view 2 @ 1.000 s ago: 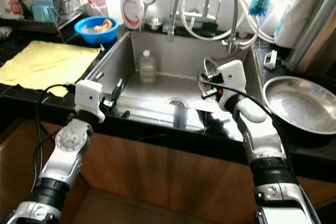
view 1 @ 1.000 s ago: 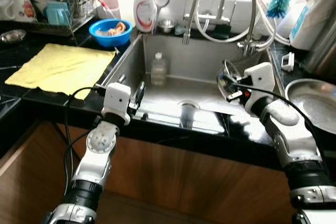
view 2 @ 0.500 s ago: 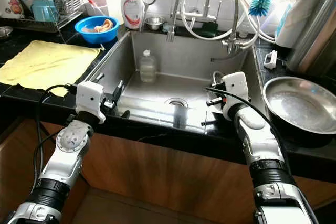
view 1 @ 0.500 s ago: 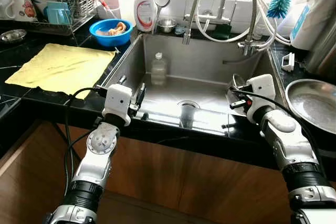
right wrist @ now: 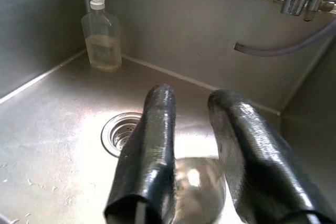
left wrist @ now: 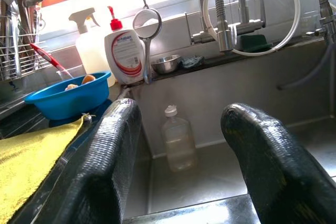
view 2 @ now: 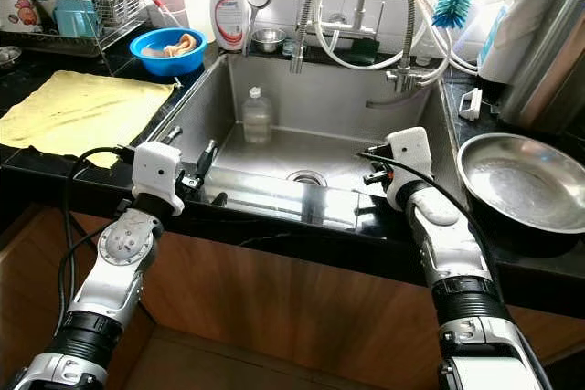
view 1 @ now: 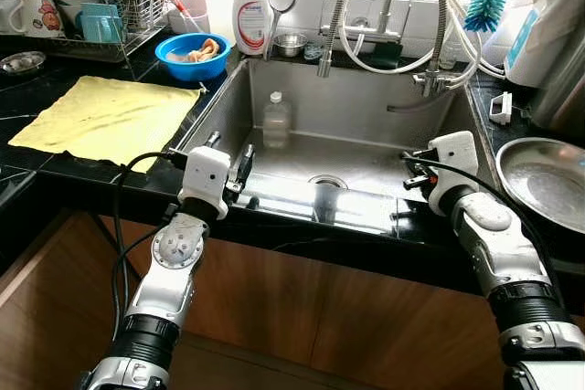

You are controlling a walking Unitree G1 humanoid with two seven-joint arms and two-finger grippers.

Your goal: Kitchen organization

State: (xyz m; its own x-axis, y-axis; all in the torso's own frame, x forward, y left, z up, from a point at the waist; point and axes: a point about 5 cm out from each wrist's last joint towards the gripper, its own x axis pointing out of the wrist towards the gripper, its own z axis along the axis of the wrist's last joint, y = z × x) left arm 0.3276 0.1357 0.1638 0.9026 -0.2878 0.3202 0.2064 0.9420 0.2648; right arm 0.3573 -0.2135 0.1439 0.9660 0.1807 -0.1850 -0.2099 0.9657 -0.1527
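Black counter (view 1: 82,175) wraps a steel sink (view 1: 366,102) at scene centre. Sink basin mostly bare; drain (view 1: 326,184) in the middle of the floor.

Yellow cloth (view 1: 105,116) spread flat on the counter left of the sink. Large steel pan (view 1: 539,175) on the counter to the right, looks empty. Dish rack (view 1: 119,6) with utensils and mugs far left.

Blue bowl (view 1: 192,54) at the far left corner of the sink, something pale inside. White dish soap bottle (view 1: 249,20) just right of it on the back ledge. Small steel bowl (view 1: 291,43) farther right on that ledge.

Clear plastic bottle (view 1: 276,121), white cap, upright in the sink against the far wall, left of the drain. Partly filled with yellowish liquid.

Left claw (left wrist: 181,145) held at the near left rim of the sink, fingers spread wide, nothing between them; the bottle lies straight ahead of it. Right claw (right wrist: 191,150) over the near right part of the basin, fingers parted by a narrow gap, not pinching anything. A shiny round bowl on the sink floor under it.

Progress, as a judgement: early to middle. Bottle not yet out of the sink, ledge items loose, neither claw loaded. Likely next: fetch the bottle.
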